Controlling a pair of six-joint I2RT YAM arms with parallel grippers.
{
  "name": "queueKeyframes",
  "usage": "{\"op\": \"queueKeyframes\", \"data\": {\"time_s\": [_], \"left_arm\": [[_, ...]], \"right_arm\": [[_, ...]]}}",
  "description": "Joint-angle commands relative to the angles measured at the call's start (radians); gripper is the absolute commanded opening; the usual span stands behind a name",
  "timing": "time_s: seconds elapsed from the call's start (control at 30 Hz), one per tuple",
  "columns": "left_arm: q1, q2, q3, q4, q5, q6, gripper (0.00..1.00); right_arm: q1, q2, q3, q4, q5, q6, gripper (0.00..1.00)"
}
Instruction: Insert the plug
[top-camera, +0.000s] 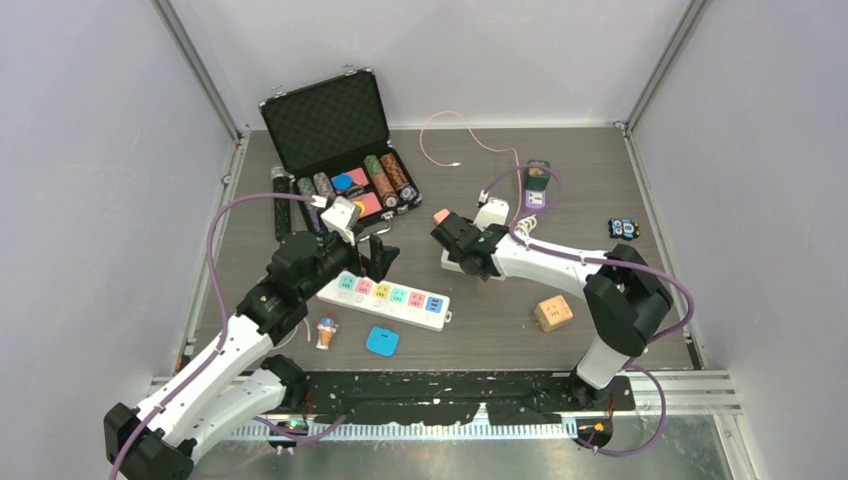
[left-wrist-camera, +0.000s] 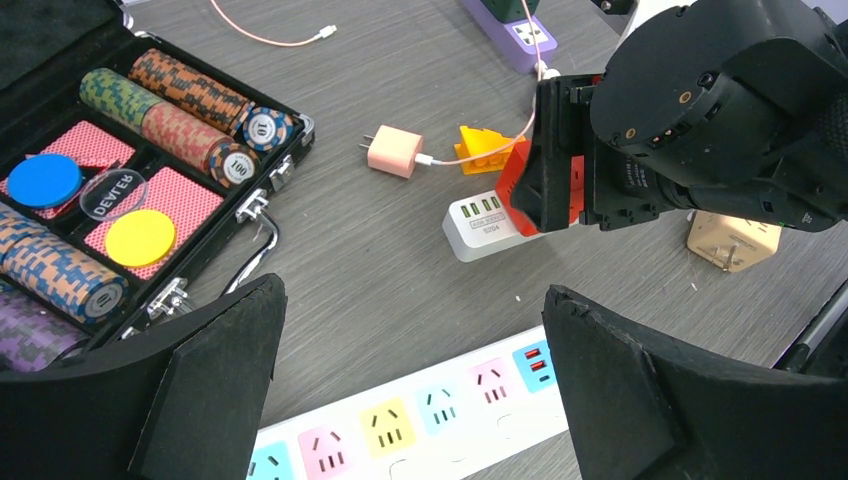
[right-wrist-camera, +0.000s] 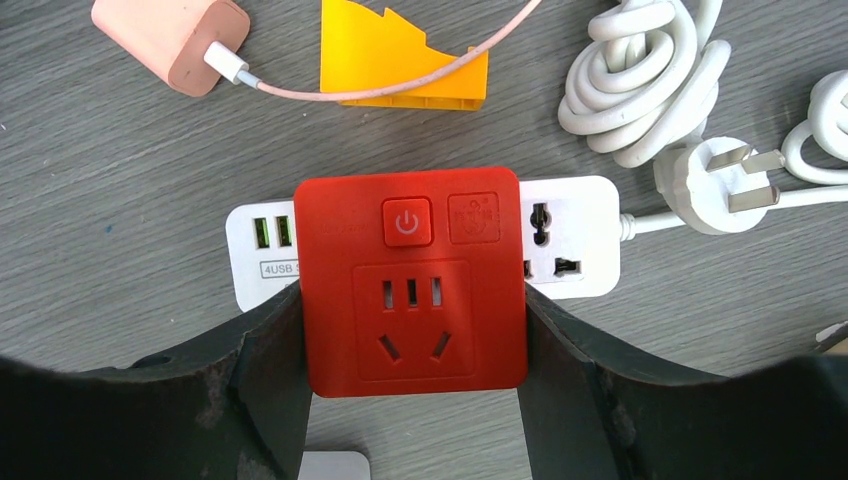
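Note:
My right gripper (right-wrist-camera: 412, 335) is shut on a red plug (right-wrist-camera: 410, 280), a square block with a power button and a socket face; one finger presses each side. The red plug hangs over the middle of a small white power strip (right-wrist-camera: 572, 235) with USB ports on its left end. I cannot tell whether the plug touches the strip. From the left wrist view the small white strip's (left-wrist-camera: 475, 225) right end is hidden behind the right gripper. My left gripper (left-wrist-camera: 415, 330) is open and empty, above a long white power strip (left-wrist-camera: 420, 420) with coloured sockets.
An open case of poker chips (top-camera: 340, 140) stands at the back left. A pink charger (right-wrist-camera: 175, 40), a yellow piece (right-wrist-camera: 400, 60) and a coiled white cable (right-wrist-camera: 640, 70) lie just beyond the small strip. An orange cube (top-camera: 553, 313) and a blue block (top-camera: 382, 341) lie near the front.

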Motion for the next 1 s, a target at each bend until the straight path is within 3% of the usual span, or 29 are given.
{"op": "queueKeyframes", "data": {"time_s": [0.0, 0.1, 0.2, 0.27, 0.3, 0.33, 0.37, 0.4, 0.6, 0.97], "left_arm": [[0.003, -0.005, 0.001, 0.035, -0.025, 0.017, 1.0], [0.003, -0.013, 0.002, 0.026, -0.037, 0.028, 1.0], [0.003, -0.018, 0.0, 0.025, -0.053, 0.033, 1.0], [0.004, -0.016, 0.004, 0.025, -0.066, 0.033, 1.0], [0.003, -0.014, 0.006, 0.024, -0.069, 0.033, 1.0], [0.003, -0.013, 0.009, 0.023, -0.074, 0.033, 1.0], [0.003, -0.012, 0.012, 0.023, -0.077, 0.032, 1.0], [0.004, -0.009, 0.019, 0.02, -0.08, 0.03, 1.0], [0.006, 0.002, 0.039, 0.009, -0.111, 0.01, 1.0], [0.03, 0.025, 0.075, -0.077, -0.134, -0.033, 1.0]], "right_arm": [[0.002, 0.081, -0.037, -0.08, -0.008, 0.035, 0.05], [0.002, 0.109, -0.028, -0.113, -0.019, 0.062, 0.06], [0.002, 0.081, 0.003, -0.137, -0.014, 0.059, 0.23], [0.002, 0.041, 0.039, -0.154, -0.001, 0.045, 0.48], [0.001, 0.013, 0.056, -0.165, 0.005, 0.038, 0.67], [-0.001, -0.001, 0.092, -0.176, 0.007, 0.023, 0.76], [-0.004, -0.023, 0.114, -0.181, 0.007, 0.012, 0.92], [-0.009, -0.033, 0.158, -0.197, 0.001, -0.007, 0.98], [-0.044, -0.115, 0.265, -0.201, -0.054, -0.089, 0.95], [-0.119, -0.245, 0.174, -0.089, -0.204, -0.282, 0.99]]}}
